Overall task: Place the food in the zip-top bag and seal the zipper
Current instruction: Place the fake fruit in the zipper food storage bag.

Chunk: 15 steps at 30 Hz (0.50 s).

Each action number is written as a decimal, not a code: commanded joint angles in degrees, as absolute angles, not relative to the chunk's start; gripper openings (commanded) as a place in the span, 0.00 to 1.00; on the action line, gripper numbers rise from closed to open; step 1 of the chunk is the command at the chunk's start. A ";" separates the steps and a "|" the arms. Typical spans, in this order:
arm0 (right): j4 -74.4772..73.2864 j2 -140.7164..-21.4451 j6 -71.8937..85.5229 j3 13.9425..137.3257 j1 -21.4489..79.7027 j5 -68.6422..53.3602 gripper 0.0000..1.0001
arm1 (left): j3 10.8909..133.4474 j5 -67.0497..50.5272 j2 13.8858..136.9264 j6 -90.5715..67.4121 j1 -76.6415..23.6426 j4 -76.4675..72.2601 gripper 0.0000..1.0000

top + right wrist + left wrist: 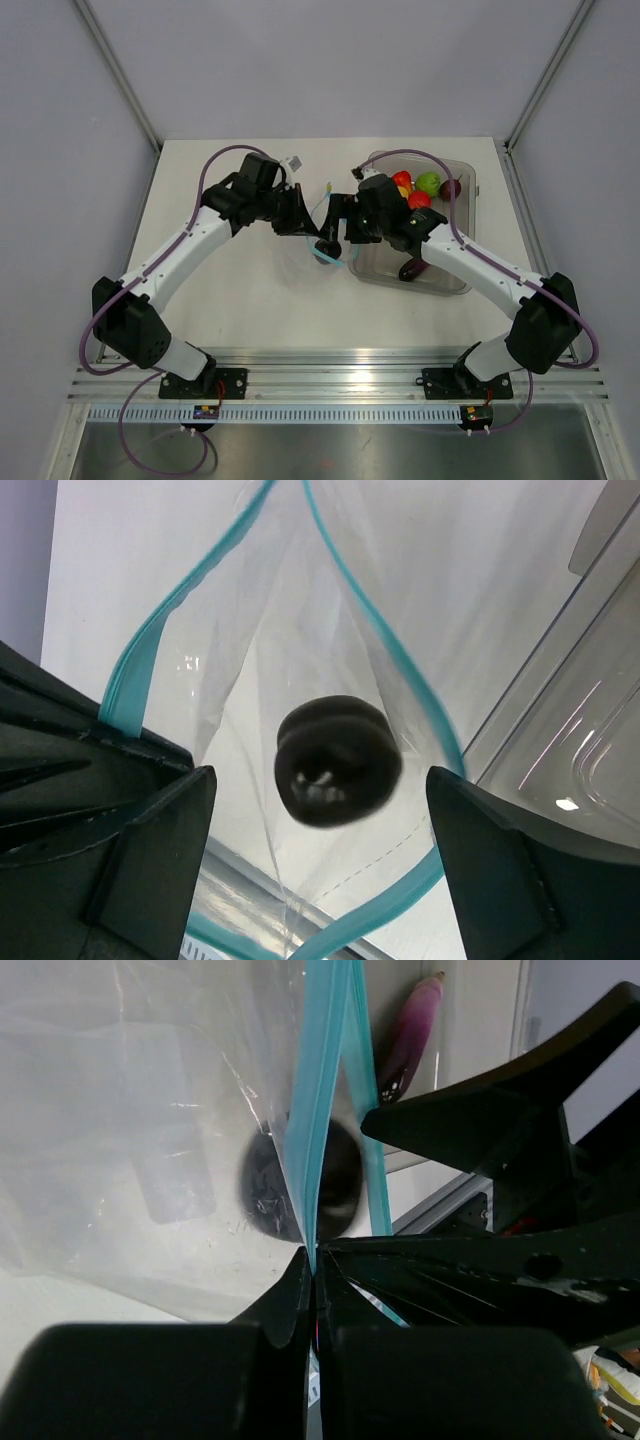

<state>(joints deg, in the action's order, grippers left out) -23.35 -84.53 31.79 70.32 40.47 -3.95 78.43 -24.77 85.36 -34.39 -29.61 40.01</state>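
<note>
Light-blue zipper [318,1110] is clamped flat between the closed fingers of the left pincer [313,1265], which hangs the zip-top bag [150,1140] with its mouth open. The right pincer [318,780] gapes wide and grips nothing; 1 dark purple toy fruit [338,760] lies below and between its fingers, inside the mouth. The step wants a firm left grip and a spread mouth before more food comes from the grey bin [380,268] just beside the right pincer. Blur hides whether the fruit rests or falls. The eggplant [410,1040] beyond the left pincer is partly covered.

Bright, even light; faint shadows; blur on the dark food [337,760].
</note>
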 commanded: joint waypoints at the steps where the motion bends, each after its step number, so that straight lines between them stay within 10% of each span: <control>1: -23.81 -83.15 30.94 73.92 41.31 -3.34 0.94 | 81.39 -28.74 82.44 -35.60 -29.97 36.12 0.00; 15: -31.72 -72.95 31.55 69.61 41.13 14.13 0.85 | 81.21 -28.39 82.88 -35.42 -29.97 36.12 0.00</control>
